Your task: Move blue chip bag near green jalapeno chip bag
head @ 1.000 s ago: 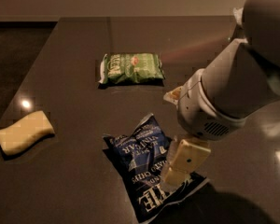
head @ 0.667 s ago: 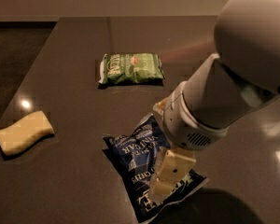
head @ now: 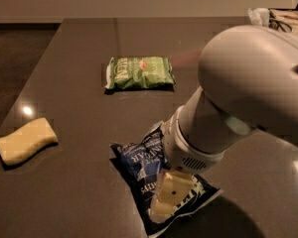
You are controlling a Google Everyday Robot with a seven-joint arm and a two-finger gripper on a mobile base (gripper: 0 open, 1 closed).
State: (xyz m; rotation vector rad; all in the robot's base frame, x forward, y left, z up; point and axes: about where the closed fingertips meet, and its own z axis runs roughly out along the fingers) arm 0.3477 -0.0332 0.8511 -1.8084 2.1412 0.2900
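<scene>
There were one blue chip bag (head: 139,165), one green jalapeno chip bag (head: 141,73), one sponge (head: 25,140), and one hand (head: 168,200) over the blue bag.

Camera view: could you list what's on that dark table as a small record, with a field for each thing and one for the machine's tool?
surface: dark glossy table
near bag: crinkled navy-blue chip bag with white lettering, lying at the front
far bag: flat light-green chip bag, further back, apart from the blue bag
left item: pale yellow sponge, near the left edge
tool: cream-coloured tool, low over the blue bag's near end
</scene>
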